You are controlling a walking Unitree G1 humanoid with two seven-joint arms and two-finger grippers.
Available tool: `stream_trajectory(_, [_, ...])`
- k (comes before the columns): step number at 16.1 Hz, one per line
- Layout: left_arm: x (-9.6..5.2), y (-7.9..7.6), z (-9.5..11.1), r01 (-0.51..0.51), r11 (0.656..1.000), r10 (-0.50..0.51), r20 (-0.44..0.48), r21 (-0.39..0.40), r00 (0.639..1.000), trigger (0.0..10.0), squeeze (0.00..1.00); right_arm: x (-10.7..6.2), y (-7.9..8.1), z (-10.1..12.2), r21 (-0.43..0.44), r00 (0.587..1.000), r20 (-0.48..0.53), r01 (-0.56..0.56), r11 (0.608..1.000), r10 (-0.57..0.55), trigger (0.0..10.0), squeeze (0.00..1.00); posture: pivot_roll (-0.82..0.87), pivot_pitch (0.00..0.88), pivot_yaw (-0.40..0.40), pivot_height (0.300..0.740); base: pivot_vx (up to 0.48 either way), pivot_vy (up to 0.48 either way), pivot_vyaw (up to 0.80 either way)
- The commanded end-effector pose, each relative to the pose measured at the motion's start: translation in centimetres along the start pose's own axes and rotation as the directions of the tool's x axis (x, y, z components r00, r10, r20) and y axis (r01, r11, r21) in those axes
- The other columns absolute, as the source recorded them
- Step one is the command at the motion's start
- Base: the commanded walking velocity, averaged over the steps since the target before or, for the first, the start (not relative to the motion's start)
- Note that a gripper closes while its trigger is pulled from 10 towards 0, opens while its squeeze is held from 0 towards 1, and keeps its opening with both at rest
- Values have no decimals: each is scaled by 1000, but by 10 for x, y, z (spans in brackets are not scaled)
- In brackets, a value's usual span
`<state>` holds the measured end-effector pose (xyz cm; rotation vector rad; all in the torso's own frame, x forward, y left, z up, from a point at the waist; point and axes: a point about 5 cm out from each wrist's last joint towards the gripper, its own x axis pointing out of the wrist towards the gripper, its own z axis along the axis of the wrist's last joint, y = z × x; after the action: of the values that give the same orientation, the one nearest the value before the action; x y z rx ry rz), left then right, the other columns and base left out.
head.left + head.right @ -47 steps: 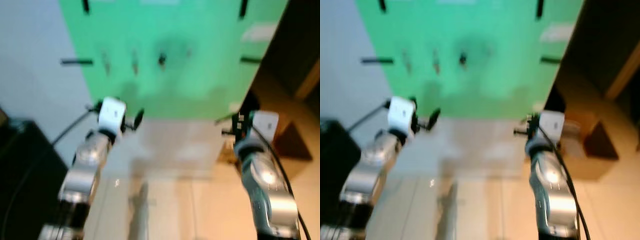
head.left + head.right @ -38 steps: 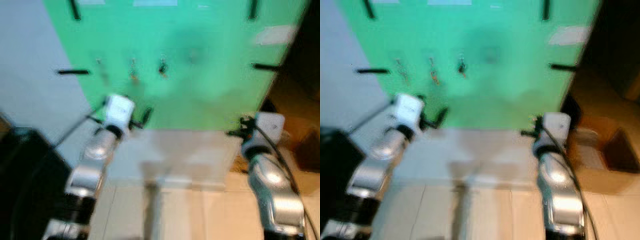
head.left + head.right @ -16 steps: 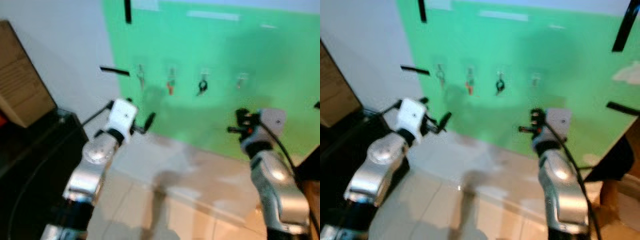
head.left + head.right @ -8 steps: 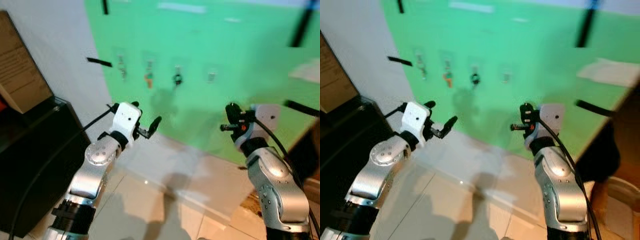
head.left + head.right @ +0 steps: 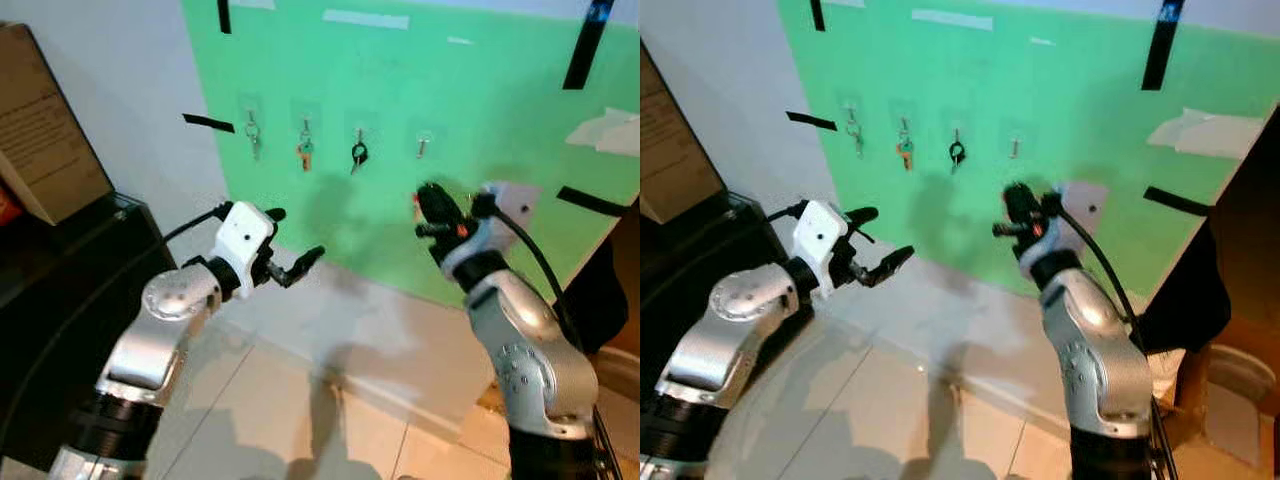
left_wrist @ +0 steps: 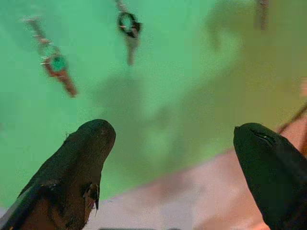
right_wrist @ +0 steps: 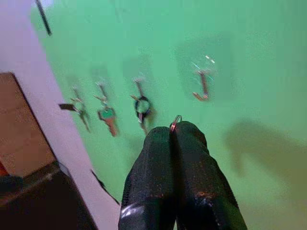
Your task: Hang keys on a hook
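A green board on the wall carries a row of small hooks. Three of them hold keys: a silver key, an orange-headed key and a key on a black ring. The fourth hook hangs bare, also seen in the right wrist view as a hook. My right gripper is raised just below that bare hook, shut on a key ring that peeks out between its fingertips. My left gripper is held open and empty, lower and to the left, short of the board.
A black cabinet stands at the left with a cardboard box on it. Black tape strips mark the board's edges. Pale tiled floor lies below, and a dark opening is at the right.
The view has shifted and sharpened. My right arm has risen and swung left toward the board, its gripper now just under the bare hook. The left gripper has moved too, at roughly the same height.
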<state>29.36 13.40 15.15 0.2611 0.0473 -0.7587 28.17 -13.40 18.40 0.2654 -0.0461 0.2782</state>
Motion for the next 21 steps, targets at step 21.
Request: stream_trajectory(21, [-23, -13, 15, 288, 958, -288, 0, 17, 958, 10000, 67, -4, 17, 74, -266, 868, -288, -479, 836, 405, 10000, 0, -64, 0, 61, 740, 0, 0, 0])
